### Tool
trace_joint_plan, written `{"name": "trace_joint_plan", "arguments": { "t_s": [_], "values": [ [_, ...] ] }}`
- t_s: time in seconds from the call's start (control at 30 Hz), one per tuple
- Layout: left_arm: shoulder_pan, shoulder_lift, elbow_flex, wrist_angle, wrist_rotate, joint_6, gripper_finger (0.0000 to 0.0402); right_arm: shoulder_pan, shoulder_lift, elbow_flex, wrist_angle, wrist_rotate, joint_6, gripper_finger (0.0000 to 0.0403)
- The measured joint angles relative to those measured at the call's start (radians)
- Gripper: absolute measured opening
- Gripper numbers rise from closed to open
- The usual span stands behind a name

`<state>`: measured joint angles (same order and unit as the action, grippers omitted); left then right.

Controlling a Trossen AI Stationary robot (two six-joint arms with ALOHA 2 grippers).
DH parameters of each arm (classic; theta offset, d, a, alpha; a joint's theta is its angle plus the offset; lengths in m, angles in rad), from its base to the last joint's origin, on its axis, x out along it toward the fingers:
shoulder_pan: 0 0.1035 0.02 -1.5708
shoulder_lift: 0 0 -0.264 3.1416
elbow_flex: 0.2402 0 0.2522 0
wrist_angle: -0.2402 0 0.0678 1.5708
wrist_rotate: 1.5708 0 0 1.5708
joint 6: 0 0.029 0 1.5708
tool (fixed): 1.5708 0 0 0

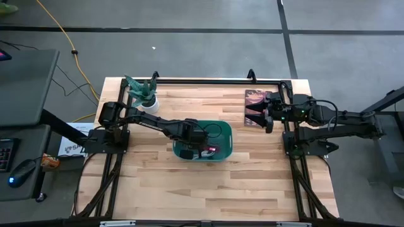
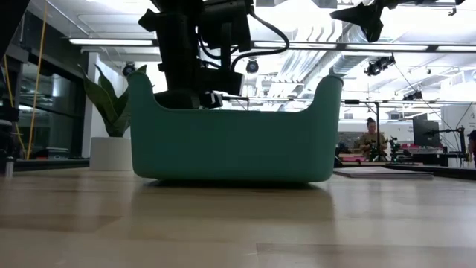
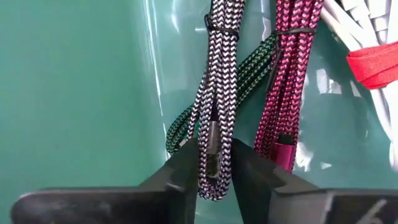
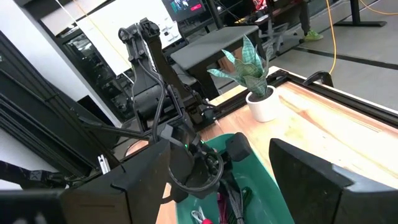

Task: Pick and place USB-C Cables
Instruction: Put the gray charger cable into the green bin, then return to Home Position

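Gripping the grey cable [image 3: 214,118] endwise (left tool [image 3: 214,171]); connector toward tool.

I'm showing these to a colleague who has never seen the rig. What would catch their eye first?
Most striking is the left gripper down inside the teal bin at the table's middle, its fingers closed on the grey cable. Beside that cable in the bin lie the dark green cable, the magenta-red cable and the white cable with a red band. The right gripper waits open over the table's far right side.
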<state>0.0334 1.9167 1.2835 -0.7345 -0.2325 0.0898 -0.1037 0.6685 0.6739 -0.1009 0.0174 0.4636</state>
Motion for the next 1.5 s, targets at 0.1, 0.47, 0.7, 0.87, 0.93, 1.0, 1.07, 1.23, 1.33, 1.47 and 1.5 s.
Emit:
{"name": "trace_joint_plan", "arguments": {
  "t_s": [0.1,0.47,0.7,0.87,0.93,1.0,1.07,1.23,1.33,1.47,1.5],
  "values": [
    [0.000,0.000,0.000,0.000,0.000,0.000,0.0090,0.000,0.000,0.000,0.000,0.000,0.000,0.0265],
    [0.000,-0.004,-0.001,0.000,0.002,-0.004,0.0167,0.000,0.000,0.000,0.000,0.000,0.000,0.0265],
    [0.001,-0.021,0.001,-0.003,0.014,-0.008,0.0193,0.000,0.000,0.000,0.000,0.000,0.000,0.0265],
    [0.001,-0.021,0.051,-0.043,0.012,0.012,0.0197,0.000,0.000,0.000,0.000,-0.001,0.000,0.0265],
    [0.002,-0.021,0.088,-0.081,0.011,0.035,0.0197,0.000,0.000,0.000,0.000,-0.001,0.000,0.0265],
    [0.004,-0.021,0.137,-0.114,0.006,0.056,0.0197,0.000,0.000,0.000,0.000,-0.001,0.000,0.0265],
    [0.007,-0.021,0.189,-0.155,0.004,0.061,0.0197,0.000,0.000,0.000,0.000,-0.001,0.000,0.0265],
    [0.035,-0.037,0.343,-0.248,0.015,0.063,0.0197,0.000,0.000,0.000,0.000,-0.001,0.000,0.0265],
    [0.064,-0.083,0.400,-0.234,0.071,0.060,0.0197,0.000,0.000,0.000,0.000,-0.001,0.000,0.0265],
    [0.112,-0.187,0.412,-0.148,0.152,0.013,0.0197,0.000,0.000,0.000,-0.003,-0.001,0.000,0.0265],
    [0.124,-0.216,0.412,-0.124,0.167,-0.006,0.0197,0.000,0.000,0.000,-0.004,-0.001,0.000,0.0265]
  ]
}}
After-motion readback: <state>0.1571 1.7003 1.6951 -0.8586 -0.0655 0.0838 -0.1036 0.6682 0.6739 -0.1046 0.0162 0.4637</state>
